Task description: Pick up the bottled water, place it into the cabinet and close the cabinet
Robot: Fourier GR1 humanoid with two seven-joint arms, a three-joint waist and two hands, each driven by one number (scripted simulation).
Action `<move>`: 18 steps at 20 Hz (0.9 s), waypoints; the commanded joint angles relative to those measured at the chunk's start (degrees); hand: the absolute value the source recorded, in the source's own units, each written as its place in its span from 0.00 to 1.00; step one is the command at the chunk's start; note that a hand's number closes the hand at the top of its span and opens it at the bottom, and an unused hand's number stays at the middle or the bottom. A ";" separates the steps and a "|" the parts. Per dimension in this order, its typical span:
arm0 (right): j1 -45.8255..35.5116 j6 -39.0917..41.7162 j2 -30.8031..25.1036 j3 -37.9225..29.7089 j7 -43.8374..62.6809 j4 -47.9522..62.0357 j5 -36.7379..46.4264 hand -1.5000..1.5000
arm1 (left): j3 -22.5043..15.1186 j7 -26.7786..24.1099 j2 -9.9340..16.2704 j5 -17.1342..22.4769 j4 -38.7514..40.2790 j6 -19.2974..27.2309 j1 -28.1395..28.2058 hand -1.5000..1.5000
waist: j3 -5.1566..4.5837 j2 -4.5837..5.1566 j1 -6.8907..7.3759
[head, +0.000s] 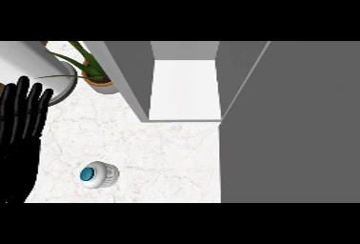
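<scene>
- My black left hand (21,138) rests at the view's left edge, released, fingers straight and pointing up.
- My right hand does not show.
- The clear ribbed bottled water with a teal cap (98,174) stands upright on the white marble desk (162,157), near my left hand and apart from it.
- The grey cabinet (184,81) stands open; its white inside shows nothing stored.
- A green-leafed plant in a terracotta pot (95,74) sits beside the cabinet.

You have a potted plant (95,71) at the back left of the white marble counter (169,157), its pot just beside a big white round container (35,66) on its left.
</scene>
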 commanded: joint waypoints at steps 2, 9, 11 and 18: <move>2.68 1.58 -0.14 -0.14 0.05 -0.32 -1.13 0.00 | -3.25 -0.80 -0.17 2.99 -2.30 -4.86 4.13 0.00 | 0.73 -2.17 0.56; 10.12 7.27 1.34 6.81 6.35 -4.66 -9.78 0.00 | -17.08 9.62 0.11 17.70 -10.96 -13.92 16.88 0.00 | 0.73 -2.60 1.10; 14.92 8.27 -0.31 5.69 9.90 -11.87 -13.36 0.00 | -18.76 13.25 1.06 18.80 -17.55 -12.46 22.26 0.00 | 0.74 -2.89 0.67; 20.38 9.62 -2.25 1.82 12.51 -19.91 -18.78 0.00 | -19.10 15.16 5.50 22.05 -29.79 -14.35 33.64 0.00 | 0.74 -2.48 1.11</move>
